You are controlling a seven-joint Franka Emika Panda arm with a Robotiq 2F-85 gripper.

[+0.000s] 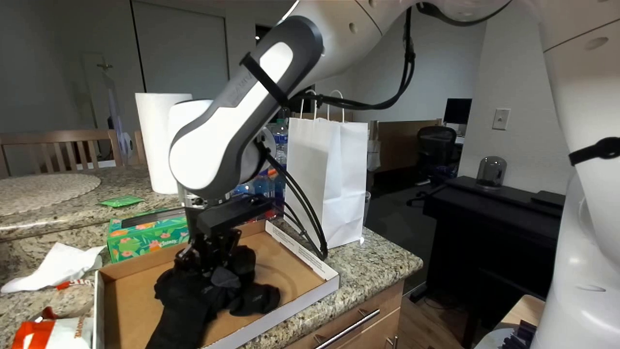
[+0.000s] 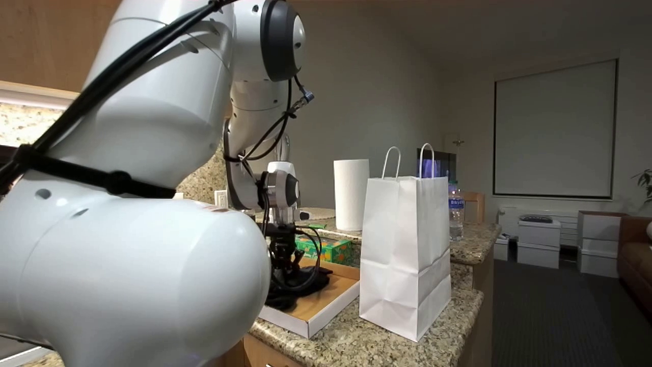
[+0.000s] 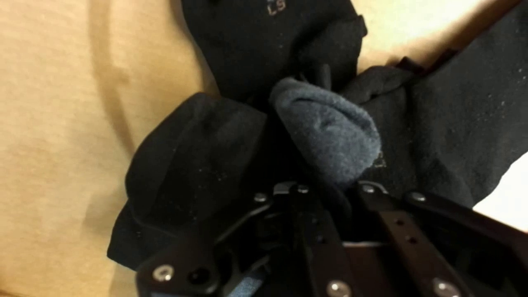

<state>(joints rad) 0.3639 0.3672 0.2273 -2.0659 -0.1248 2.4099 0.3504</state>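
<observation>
"black socks (image 1: 186,300), by the look of them, heaped in the cardboard tray (image 1: 128,298) on the counter (image 1: 382,257). where's the gripper (image 3: 335,192)?"

"down in the heap, reaching in from above. in the wrist view its fingers (image 3: 317,229) are drawn close together, and a grey fold of cloth (image 3: 326,132) narrows in between the tips. i'd call it closed on that fold, though how deep the bite goes is hidden."

"so the step in hand is taking hold?"

"that's my reading. the heap rests on the tray floor, and nothing hangs clear of it that i can see."

"and the next move?"

"it calls for a firm squeeze, then a slow lift, i think. it's only a small pinch, so it could slip."

"what about the neighbours?"

"the lettered sock (image 3: 268,49) lies right by the fold, and i can't tell where each sock ends. a lift might drag another along."

"anything to steer around?"

"the tissue box (image 1: 145,237) stands along the tray's far side and the white paper bag (image 1: 329,174) just beside the tray. i'd rise straight up."
</observation>
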